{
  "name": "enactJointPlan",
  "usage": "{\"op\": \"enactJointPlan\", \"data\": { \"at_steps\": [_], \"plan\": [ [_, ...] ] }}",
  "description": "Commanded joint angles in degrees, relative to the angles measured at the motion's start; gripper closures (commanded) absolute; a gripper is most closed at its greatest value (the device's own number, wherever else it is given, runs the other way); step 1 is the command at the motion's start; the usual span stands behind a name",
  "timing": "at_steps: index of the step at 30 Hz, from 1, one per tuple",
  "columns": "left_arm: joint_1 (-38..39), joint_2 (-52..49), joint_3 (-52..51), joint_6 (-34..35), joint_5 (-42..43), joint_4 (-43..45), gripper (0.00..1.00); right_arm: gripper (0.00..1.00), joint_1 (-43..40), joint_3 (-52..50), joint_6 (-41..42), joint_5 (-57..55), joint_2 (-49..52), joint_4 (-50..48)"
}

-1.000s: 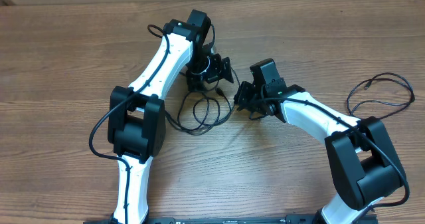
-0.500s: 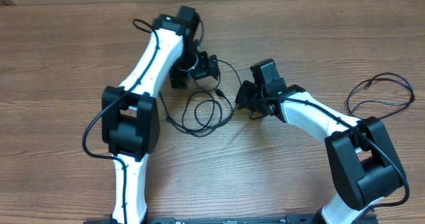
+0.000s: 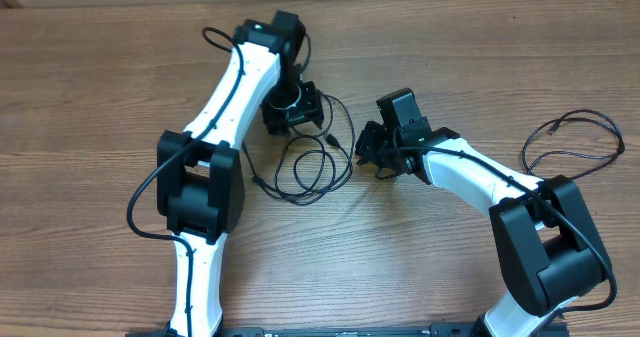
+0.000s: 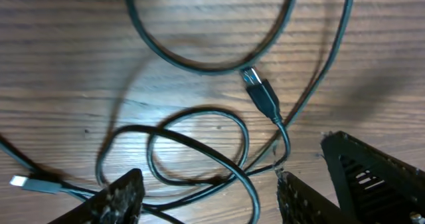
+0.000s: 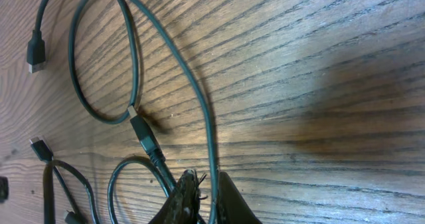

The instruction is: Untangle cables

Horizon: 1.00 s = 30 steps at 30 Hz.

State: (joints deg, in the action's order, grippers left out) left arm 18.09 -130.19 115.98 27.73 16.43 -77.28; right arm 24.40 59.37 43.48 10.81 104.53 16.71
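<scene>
The cables (image 3: pixel 306 167) lie as thin black loops in a loose tangle on the wooden table between the two arms. My left gripper (image 3: pixel 298 118) hovers at the tangle's far edge. In the left wrist view it (image 4: pixel 209 199) is open, with crossing cable loops (image 4: pixel 199 127) lying between its fingers (image 4: pixel 119 197) and a black plug (image 4: pixel 264 96) just beyond. My right gripper (image 3: pixel 361 150) sits at the tangle's right side. In the right wrist view it (image 5: pixel 211 199) is nearly shut above one cable strand (image 5: pixel 207 127) that rises in a long loop toward a plug (image 5: pixel 34 52).
A separate black cable (image 3: pixel 575 139) lies in a loop at the table's right edge. A white-tipped plug (image 4: pixel 20 181) rests at the left of the left wrist view. Bare wood table (image 3: pixel 90 87) spreads to the left and front.
My left gripper pulled back left and away from the tangle, then settled slightly nearer it, its jaws narrowing. A cable loop beside it is now uncovered. The right arm has stayed put.
</scene>
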Motion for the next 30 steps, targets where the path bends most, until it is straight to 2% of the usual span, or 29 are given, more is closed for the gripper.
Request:
{"op": "enactJointPlan", "data": {
  "at_steps": [1,7,11,15,22,30],
  "plan": [
    [0.9,1.2,0.7,3.5,-1.2,-0.8,0.37,0.91,-0.1,-0.2,0.2,-0.9,0.5,-0.1],
    [1.9,1.2,-0.9,4.7,-1.5,-1.4,0.36,0.91,-0.1,-0.2,0.2,-0.9,0.5,-0.1],
    [2.5,1.2,-2.8,4.9,-1.6,-1.7,0.36,0.84,-0.1,-0.2,0.2,-1.0,0.5,-0.7],
    [2.9,1.2,-4.3,5.2,-1.6,-1.1,0.36,0.82,-0.1,-0.2,0.2,-1.0,0.5,-0.8],
    [3.0,1.2,-4.7,5.5,-1.6,1.9,0.47,0.79,-0.1,-0.2,0.2,-1.0,0.5,-0.8],
    [3.1,1.2,-5.6,5.7,-1.7,4.3,0.46,0.62,-0.1,-0.2,0.0,-4.3,0.9,-3.7]
  ]
}}
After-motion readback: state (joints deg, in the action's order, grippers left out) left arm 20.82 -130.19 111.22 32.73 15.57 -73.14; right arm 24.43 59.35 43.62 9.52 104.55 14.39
